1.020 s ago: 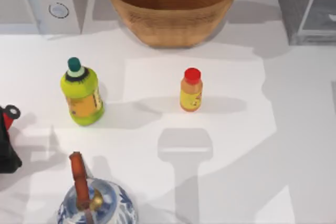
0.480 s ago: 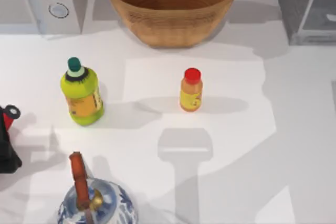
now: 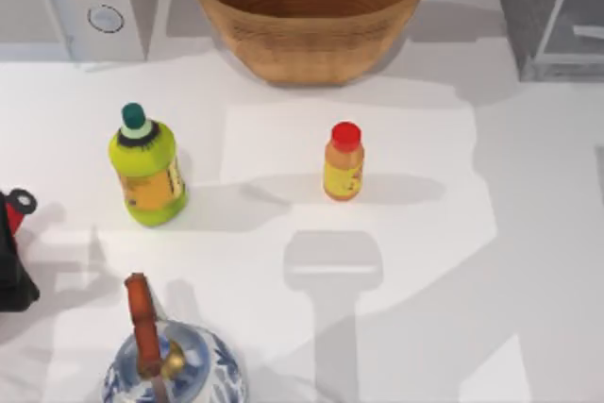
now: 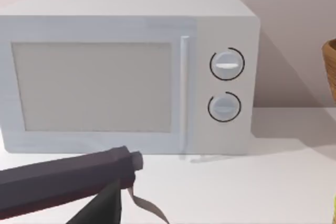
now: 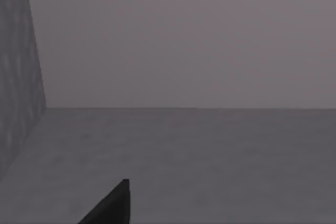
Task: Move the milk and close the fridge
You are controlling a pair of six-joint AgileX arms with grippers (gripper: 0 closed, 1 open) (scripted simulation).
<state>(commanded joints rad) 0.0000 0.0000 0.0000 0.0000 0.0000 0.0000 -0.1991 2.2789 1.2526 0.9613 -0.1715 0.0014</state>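
Observation:
The milk is out of view. The fridge [image 3: 543, 11], a grey box with a textured side and a pale see-through door panel, stands at the table's far right corner. In the right wrist view its textured grey wall [image 5: 16, 77] rises close beside a dim grey floor, and a dark tip of my right gripper [image 5: 113, 205] shows at the picture's edge. My left gripper [image 4: 107, 205] appears as dark parts low in the left wrist view, a short way in front of the microwave [image 4: 131, 72].
A woven basket [image 3: 307, 7] sits at the back centre and the microwave [image 3: 75, 2] at the back left. A green bottle [image 3: 146, 172], an orange bottle with a red cap [image 3: 343, 162], a blue-white teapot [image 3: 170, 365] and a black-and-red object [image 3: 11, 252] stand on the table.
A pale mark behind the fridge's door panel at the right edge has shifted slightly. Nothing on the table has moved.

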